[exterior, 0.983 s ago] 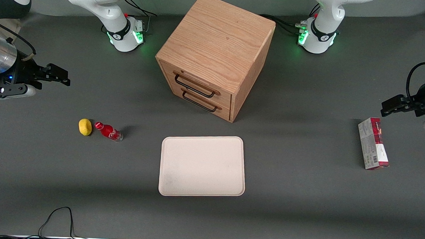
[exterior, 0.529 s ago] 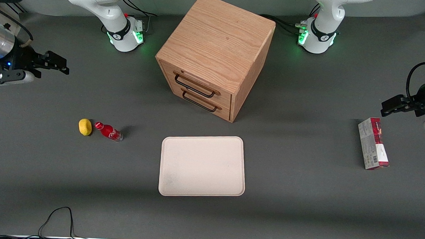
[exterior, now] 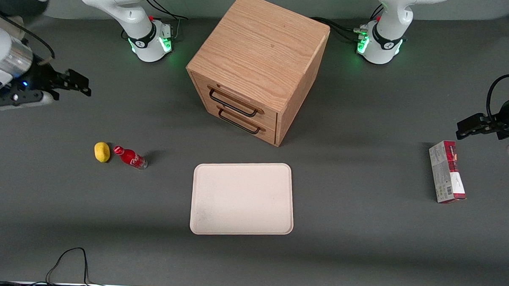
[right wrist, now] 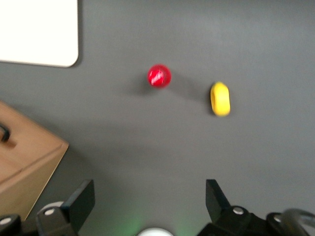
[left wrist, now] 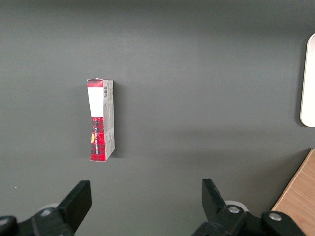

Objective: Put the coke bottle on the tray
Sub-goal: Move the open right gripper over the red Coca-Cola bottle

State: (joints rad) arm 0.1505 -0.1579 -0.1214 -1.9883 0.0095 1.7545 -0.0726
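Wooden cabinet (exterior: 259, 65), lemon (exterior: 102, 152), carton (exterior: 446, 171)

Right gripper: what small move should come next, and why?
Probably carry the gripper toward the front camera and lower it over the coke bottle. Its fingers are open and empty, and the bottle stands on the table beside the lemon, not yet on the tray.

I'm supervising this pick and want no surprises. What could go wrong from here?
The coke bottle stands upright close beside a yellow lemon-like object, so the open gripper, now high above the table, might bump or grab that instead. The bottle is small and could tip. It must also clear the tray rim.
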